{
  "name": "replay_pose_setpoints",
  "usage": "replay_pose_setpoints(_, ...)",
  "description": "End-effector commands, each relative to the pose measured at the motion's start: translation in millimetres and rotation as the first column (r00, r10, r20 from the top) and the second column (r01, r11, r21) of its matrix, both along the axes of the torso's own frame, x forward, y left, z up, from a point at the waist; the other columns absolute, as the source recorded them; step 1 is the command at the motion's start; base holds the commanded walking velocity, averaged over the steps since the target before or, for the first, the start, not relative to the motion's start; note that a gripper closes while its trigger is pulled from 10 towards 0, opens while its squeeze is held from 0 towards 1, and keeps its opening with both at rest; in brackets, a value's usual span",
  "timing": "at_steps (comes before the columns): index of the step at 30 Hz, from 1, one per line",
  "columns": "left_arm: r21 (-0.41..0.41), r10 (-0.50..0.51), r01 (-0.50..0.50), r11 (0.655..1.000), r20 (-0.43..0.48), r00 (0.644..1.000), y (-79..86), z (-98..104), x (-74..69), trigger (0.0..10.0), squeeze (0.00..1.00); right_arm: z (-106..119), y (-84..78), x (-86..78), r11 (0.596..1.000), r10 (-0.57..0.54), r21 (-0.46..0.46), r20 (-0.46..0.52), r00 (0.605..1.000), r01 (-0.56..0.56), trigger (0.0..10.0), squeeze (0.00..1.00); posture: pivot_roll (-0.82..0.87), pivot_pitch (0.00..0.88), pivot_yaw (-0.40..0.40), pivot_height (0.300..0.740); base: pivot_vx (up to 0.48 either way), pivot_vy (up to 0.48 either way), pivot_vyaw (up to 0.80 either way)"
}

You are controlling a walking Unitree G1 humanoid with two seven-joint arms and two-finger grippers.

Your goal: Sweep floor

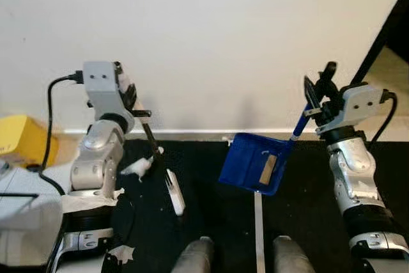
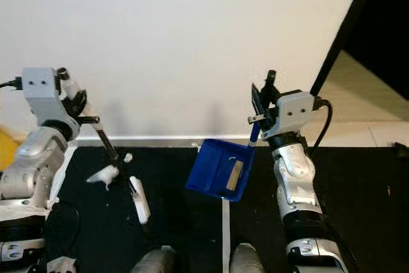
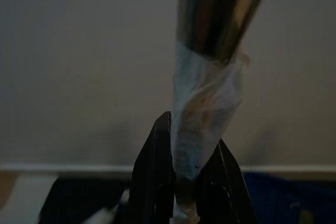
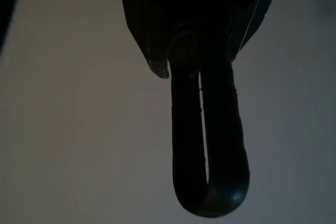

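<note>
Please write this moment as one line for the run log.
left tool: shut on thin black broom handle | right tool: shut on blue plastic dustpan, lifted, tilted | black floor mat | white wall

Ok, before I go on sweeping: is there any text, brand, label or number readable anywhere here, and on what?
No readable text in any view.
Blue dustpan, held by the right hand: a tan sticker-like patch, nothing legible on it.
Broom handle in the left hand: wrapped in pale tape, no print.
Yellow box at the left edge: no marking can be made out.
</note>
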State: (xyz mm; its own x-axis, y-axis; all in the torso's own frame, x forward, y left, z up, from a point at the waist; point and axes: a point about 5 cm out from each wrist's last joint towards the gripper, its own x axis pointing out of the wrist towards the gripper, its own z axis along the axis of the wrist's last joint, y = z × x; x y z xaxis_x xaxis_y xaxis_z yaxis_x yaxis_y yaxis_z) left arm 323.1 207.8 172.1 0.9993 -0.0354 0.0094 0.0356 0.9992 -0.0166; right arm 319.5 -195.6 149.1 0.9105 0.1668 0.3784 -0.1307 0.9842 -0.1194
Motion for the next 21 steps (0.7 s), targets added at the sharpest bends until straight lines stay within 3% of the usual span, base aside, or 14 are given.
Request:
replay_pose_setpoints(1,-0.011,-0.010,0.010,1.000,0.042,0.999,-3.7,5,2.6,10.0,0.00,2,3.8,-1.0,0.999,0.007,0.049,0.002,1.000,-0.008,10.0,0.00,-0.03,0.006,0.127,0.740,0.000,0.000,0.00)
replay_pose_setpoints(5,-0.042,-0.014,0.017,0.999,0.061,0.998,-13.1,7,7.0,10.0,0.00,-1,8.8,-1.2,0.997,0.032,0.067,-0.020,0.999,-0.030,10.0,0.00,-0.04,0.003,0.109,0.740,0.000,0.000,0.00)
replay_pose_setpoints(14,-0.107,0.039,-0.027,0.994,0.106,0.994,-29.0,2,12.0,10.0,0.00,2,39.7,8.5,0.986,0.145,0.089,-0.064,0.987,-0.139,10.0,0.00,-0.02,0.000,0.029,0.740,0.000,0.000,0.00)
replay_pose_setpoints(21,-0.164,0.112,-0.092,0.982,0.111,0.987,-27.9,-9,-0.4,10.0,0.00,9,49.6,17.5,0.976,0.207,0.080,-0.076,0.975,-0.201,10.0,0.00,0.01,0.000,-0.040,0.740,0.000,0.000,0.00)
